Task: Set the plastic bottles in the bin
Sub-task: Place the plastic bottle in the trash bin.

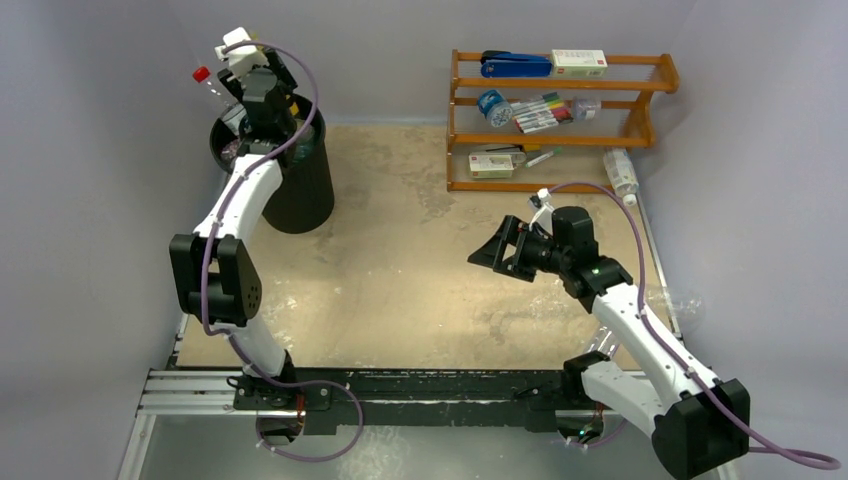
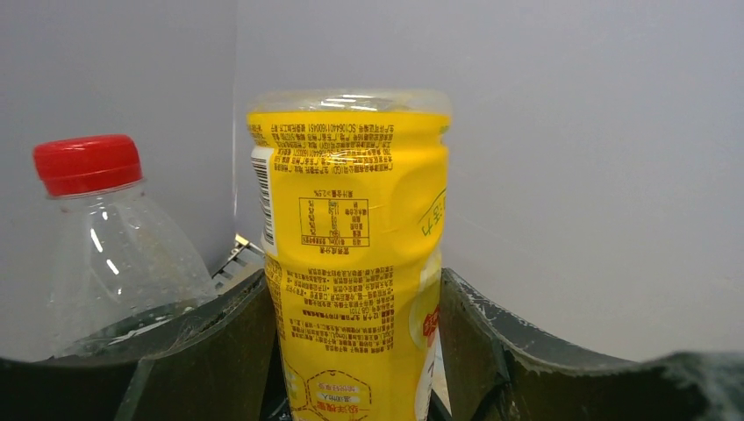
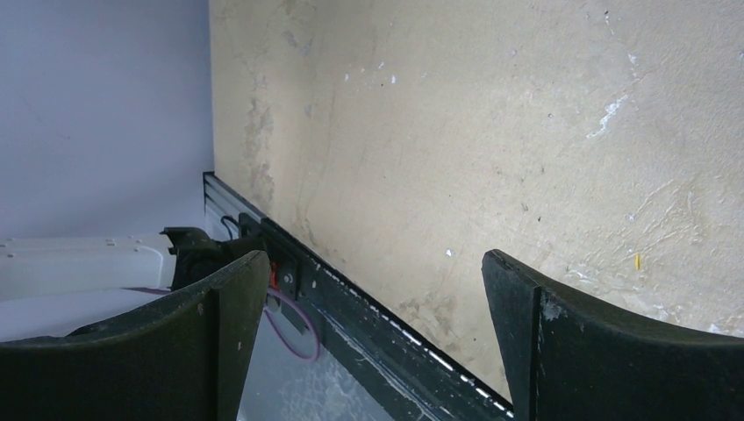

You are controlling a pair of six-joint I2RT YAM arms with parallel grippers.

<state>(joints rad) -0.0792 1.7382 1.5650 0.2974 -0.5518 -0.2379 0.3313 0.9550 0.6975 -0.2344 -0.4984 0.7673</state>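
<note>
Left gripper [image 2: 355,298] clamped on yellow bottle [image 2: 351,219] over bin [image 1: 305,195], 10 o'clock; red-capped bottle [image 2: 110,246] just beside. Right gripper [image 3: 373,263] spread wide, empty, 3 o'clock above table [image 1: 400,280].

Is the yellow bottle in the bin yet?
Not yet: the left fingers clamp the yellow bottle on both sides, and the top view shows them above the bin.

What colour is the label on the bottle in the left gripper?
The label is yellow with brown print; left wrist view.
</note>
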